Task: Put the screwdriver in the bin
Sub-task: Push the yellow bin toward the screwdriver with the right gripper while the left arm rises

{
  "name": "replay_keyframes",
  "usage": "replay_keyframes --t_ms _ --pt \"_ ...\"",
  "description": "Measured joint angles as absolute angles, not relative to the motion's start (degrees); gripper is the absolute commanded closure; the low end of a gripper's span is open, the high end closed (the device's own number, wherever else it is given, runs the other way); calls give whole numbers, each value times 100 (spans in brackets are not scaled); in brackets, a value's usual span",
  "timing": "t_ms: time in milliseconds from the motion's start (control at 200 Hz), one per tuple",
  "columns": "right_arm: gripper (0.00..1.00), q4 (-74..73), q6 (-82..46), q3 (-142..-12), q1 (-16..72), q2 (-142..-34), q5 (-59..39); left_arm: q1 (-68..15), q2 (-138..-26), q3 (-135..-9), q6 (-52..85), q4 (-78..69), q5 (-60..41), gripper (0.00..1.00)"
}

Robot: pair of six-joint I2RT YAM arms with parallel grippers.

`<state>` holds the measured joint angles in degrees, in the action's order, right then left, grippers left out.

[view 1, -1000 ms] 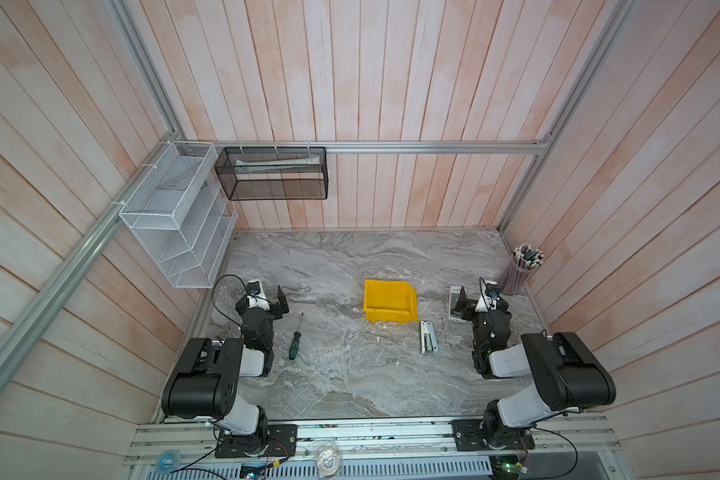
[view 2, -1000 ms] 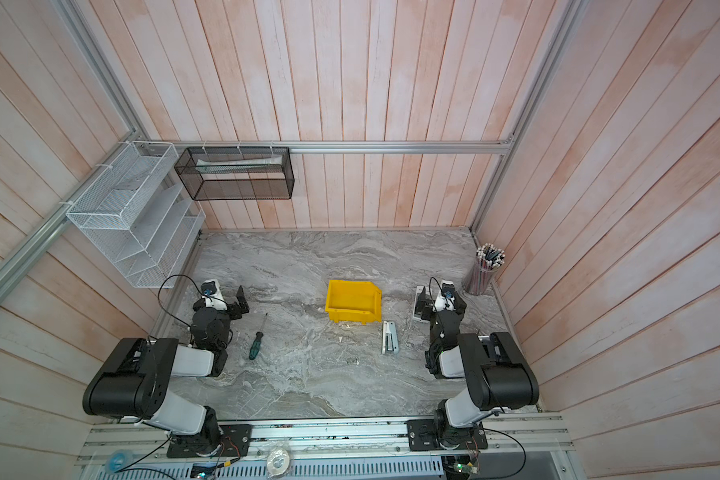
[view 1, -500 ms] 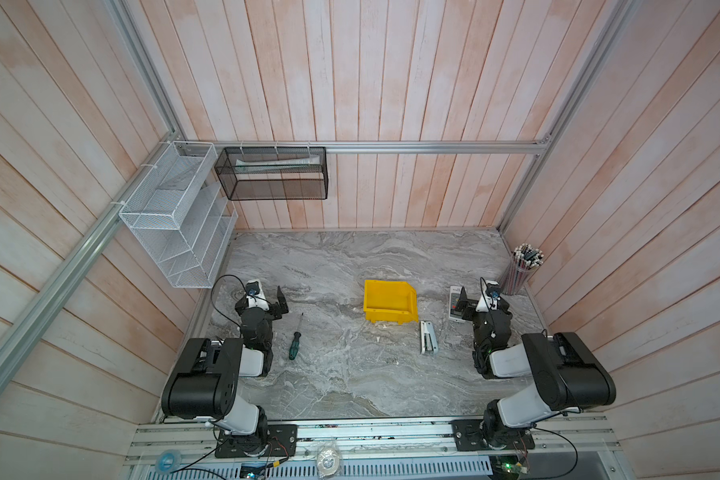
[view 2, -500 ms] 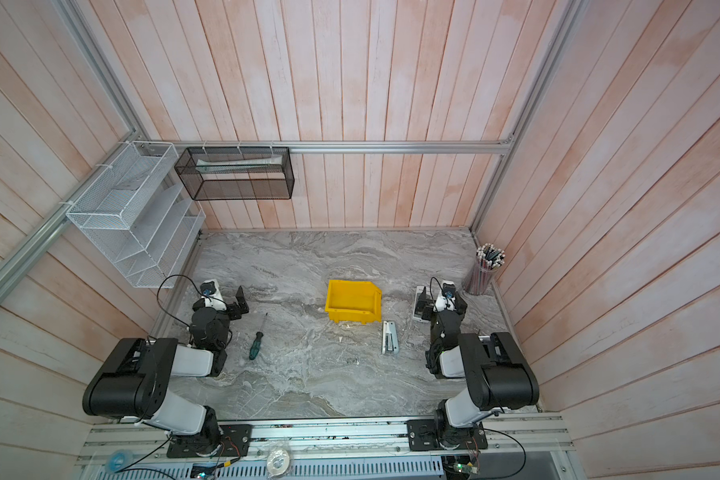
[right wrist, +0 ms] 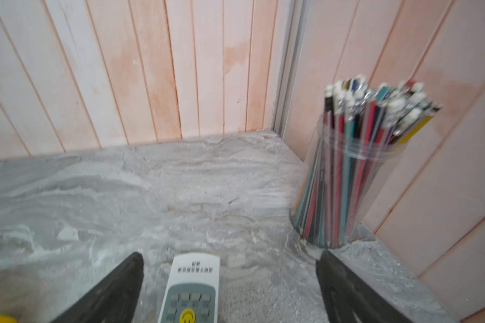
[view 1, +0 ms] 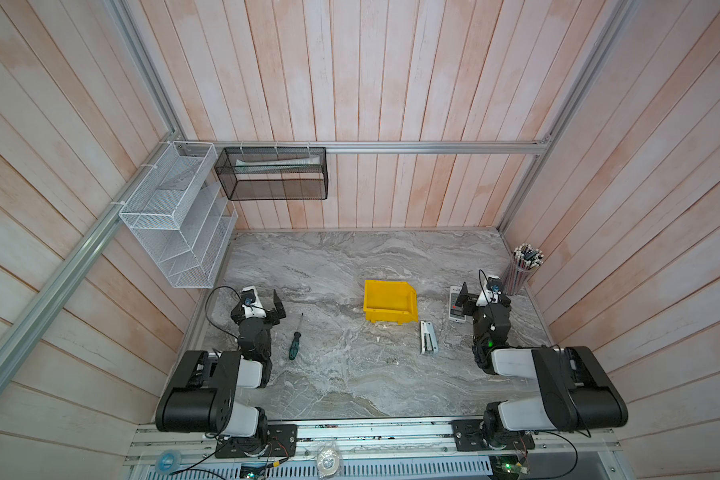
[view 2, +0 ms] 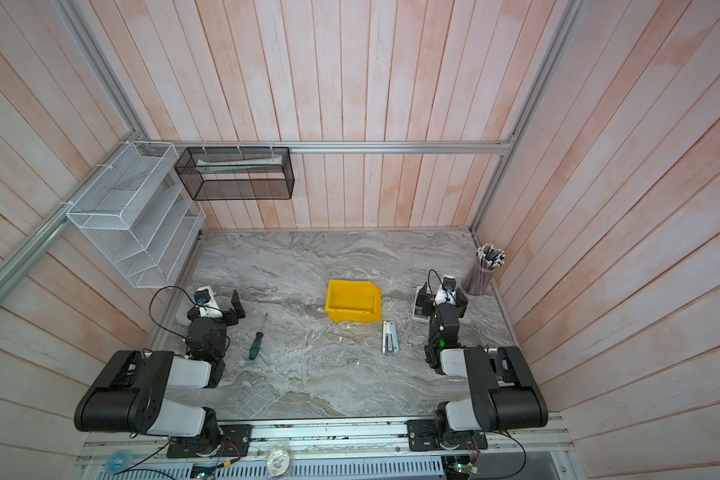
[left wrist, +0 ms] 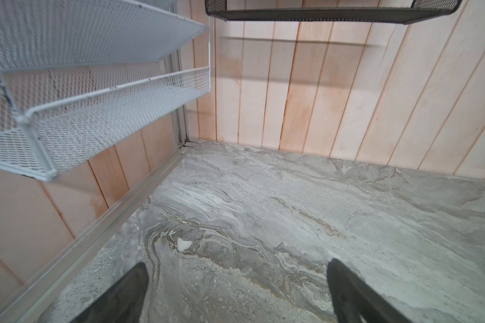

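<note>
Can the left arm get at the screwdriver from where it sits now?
Probably yes: the screwdriver lies flat on bare tabletop beside the left gripper, whose jaws stand open; nothing lies between them.

1. Screwdriver (view 1: 295,341) lies flat on the marble counter (view 1: 350,382), just right of the left gripper (view 1: 265,308), handle toward the near edge.
2. Yellow bin (view 1: 388,301) sits mid-counter, well apart from it.
3. Stapler (view 1: 428,337) lies near the bin's right corner; right gripper (view 1: 481,297) hovers by a white remote (view 1: 456,307).

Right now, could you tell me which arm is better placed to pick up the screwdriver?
Left. The left pincer, open, sits close beside the screwdriver; the right pincer hangs open over a remote, beyond the bin.
</note>
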<state>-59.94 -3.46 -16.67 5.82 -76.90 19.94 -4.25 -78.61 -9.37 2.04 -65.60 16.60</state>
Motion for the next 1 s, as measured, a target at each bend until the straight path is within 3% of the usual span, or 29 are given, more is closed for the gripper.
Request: replay_keyframes --t_ms 180,360,645,870,1000 --pt "2 -5747 -801 -1310 585 -6340 2630 -1354 -5944 -1424 110 -5413 1990 0" --pt "2 -4560 -1479 -1876 582 -6064 2453 -2134 -5446 -2174 567 -4248 1916 0" --pt "2 -2991 -1100 -3544 1162 -6893 648 -4049 -6910 -3286 167 -3006 2034 0" --pt "7 -1962 -248 -4486 2130 -8248 10 -4088 -6956 -3505 878 -1706 2554 0" --pt "13 -1411 272 -5144 2720 -9190 19 -3837 -6479 -3439 1553 -1249 2226 0"
